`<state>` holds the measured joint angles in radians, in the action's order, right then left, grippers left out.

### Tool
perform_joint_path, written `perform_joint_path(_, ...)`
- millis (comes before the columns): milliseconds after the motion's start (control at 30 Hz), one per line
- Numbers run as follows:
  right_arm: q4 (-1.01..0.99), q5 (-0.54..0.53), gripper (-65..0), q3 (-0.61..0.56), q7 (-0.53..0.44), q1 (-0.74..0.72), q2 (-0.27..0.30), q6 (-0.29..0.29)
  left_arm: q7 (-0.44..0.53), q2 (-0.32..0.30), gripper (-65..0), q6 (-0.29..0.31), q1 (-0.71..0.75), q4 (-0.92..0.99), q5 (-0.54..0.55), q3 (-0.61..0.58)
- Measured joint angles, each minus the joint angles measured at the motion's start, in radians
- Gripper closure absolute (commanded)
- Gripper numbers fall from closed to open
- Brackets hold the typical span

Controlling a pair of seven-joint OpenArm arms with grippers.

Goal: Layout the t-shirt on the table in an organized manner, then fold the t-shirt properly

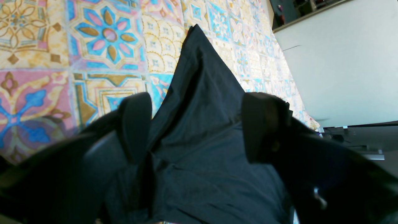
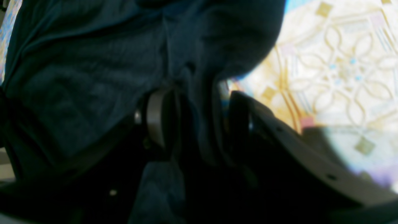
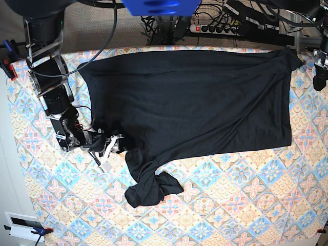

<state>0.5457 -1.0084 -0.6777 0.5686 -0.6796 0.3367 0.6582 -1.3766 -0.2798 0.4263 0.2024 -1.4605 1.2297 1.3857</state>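
Note:
The black t-shirt (image 3: 195,102) lies spread over the far half of the patterned table (image 3: 230,205), with one sleeve bunched in a knot (image 3: 151,189) at its near left. My right gripper (image 3: 117,144) is at the shirt's left edge; in the right wrist view it (image 2: 197,124) is part open around a fold of the shirt (image 2: 93,77). My left gripper (image 3: 322,69) is at the far right table edge by the shirt's corner (image 3: 293,55). In the left wrist view it (image 1: 200,127) is open, its fingers (image 1: 136,124) standing either side of the shirt (image 1: 199,93).
A power strip and cables (image 3: 220,25) lie behind the table's far edge. A clamp (image 3: 7,66) grips the left edge, and a white box (image 3: 23,225) sits off the near left corner. A white panel (image 1: 342,62) runs beside the table's edge in the left wrist view.

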Motion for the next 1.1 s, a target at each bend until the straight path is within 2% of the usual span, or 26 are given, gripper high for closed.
perform_joint_path(233,-0.003,-0.001,-26.5,0.000,-0.007,0.001,-0.002,0.000,0.000,0.000,-43.7,0.000,0.000,0.000,0.000,0.000)
perform_joint_path(333,-0.003,0.003,-17.2,0.000,-0.008,0.001,-0.002,-0.005,0.001,0.000,-43.7,0.000,0.000,0.000,0.000,-0.009)
perform_joint_path(467,-0.006,0.010,-0.2,0.000,0.000,0.003,-0.001,-0.010,0.000,0.001,-43.7,0.000,-0.003,0.000,0.000,-0.057)
perform_joint_path(600,-0.007,0.006,-0.8,0.000,0.000,0.003,-0.002,-0.055,0.000,0.000,-43.7,-0.008,-0.044,0.000,0.000,-0.095)
perform_joint_path(700,-0.008,0.003,0.0,0.000,-0.002,0.003,-0.002,-0.056,0.003,0.000,-43.7,-0.007,-0.107,0.000,-0.011,-0.126)
perform_joint_path(833,-0.008,0.005,0.0,0.000,-0.021,0.006,-0.002,-0.059,-0.001,-0.002,-43.7,-0.007,-0.223,0.016,-0.161,-0.150)
perform_joint_path(1000,-0.007,0.004,0.0,0.000,-0.021,0.006,-0.002,-0.063,0.011,-0.008,-43.7,-0.009,-0.394,0.211,-0.377,-0.148)
perform_joint_path(1100,-0.007,0.004,0.0,0.000,-0.023,0.006,-0.002,-0.061,0.079,0.000,-43.7,-0.009,-0.450,0.262,-0.449,-0.150)
